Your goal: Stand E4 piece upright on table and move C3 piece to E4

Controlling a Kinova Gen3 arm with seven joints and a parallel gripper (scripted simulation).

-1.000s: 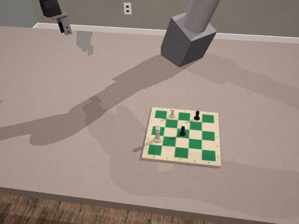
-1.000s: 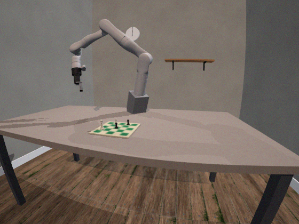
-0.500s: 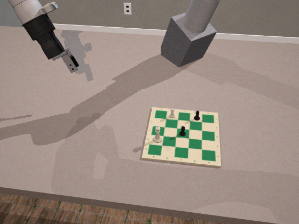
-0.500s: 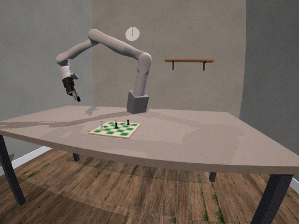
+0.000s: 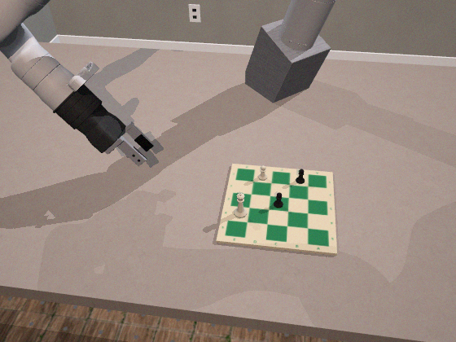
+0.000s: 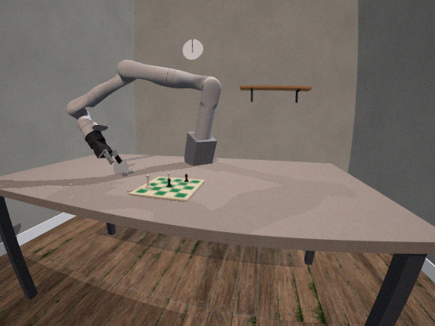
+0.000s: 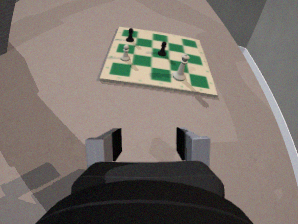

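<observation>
The green and cream chessboard lies on the table right of centre. A tall white piece stands upright on E4, in the board's left column. A black piece stands upright on C3 near the board's middle. My gripper is open and empty. It hangs tilted low over the table, well to the left of and beyond the board. In the wrist view the fingers point toward the board, with the white piece and the black C3 piece in sight.
A small white pawn and a black pawn stand upright near the board's far edge. The arm's grey base block stands at the back of the table. The table's front edge runs below the board.
</observation>
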